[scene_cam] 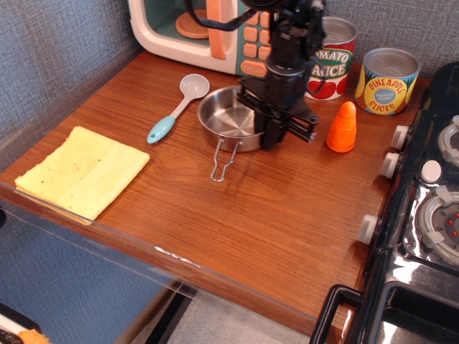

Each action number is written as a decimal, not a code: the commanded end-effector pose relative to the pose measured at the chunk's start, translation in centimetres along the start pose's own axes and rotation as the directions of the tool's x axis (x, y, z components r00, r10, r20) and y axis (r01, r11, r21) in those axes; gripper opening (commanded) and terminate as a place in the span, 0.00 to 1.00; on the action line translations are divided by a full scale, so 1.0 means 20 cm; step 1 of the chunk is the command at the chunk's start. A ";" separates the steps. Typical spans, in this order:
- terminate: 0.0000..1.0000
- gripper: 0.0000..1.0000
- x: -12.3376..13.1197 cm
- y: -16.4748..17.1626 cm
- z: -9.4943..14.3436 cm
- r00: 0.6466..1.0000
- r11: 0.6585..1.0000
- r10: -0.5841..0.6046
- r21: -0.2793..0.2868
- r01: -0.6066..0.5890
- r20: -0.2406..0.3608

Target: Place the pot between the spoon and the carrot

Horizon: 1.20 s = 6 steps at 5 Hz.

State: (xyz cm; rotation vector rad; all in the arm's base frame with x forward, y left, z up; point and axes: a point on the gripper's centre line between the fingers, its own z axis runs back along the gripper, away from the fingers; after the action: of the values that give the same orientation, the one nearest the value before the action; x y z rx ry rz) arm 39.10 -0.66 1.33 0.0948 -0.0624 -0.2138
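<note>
Single black arm comes in from top of frame, wrist pointing straight down. Gripper (273, 133) low, close to the surface, its dark linkage splayed out sideways. Fingertips closed on the pot's rim.

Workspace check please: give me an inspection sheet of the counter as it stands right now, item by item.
Surface: wooden counter, with no spills seen.
Pot: upright on the counter between spoon and carrot, wire handle pointing toward the front edge.
Spoon: lying left of the pot, bowl toward the microwave, apart from the pot.
Carrot: standing upright, right of the pot.
Clutter: yellow cloth at front left; tomato sauce can and pineapple slices can at the back.
Gripper: at the pot's right rim; it is gripping the rim.
Cables: black cable looping above the arm.
Surroundings: toy microwave at back, toy stove at right.
</note>
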 end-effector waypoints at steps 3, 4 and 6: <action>0.00 1.00 -0.11 0.09 0.52 0.976 0.994 0.051 -0.106 -0.030 0.210; 0.00 1.00 -0.22 0.20 0.60 0.975 0.988 0.127 -0.114 -0.107 0.182; 0.00 1.00 -0.37 0.31 0.57 0.980 0.980 0.161 -0.136 -0.144 0.119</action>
State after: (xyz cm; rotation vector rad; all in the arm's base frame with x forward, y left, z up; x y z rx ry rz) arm 33.37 5.34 10.06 -0.0701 -0.1088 -0.0665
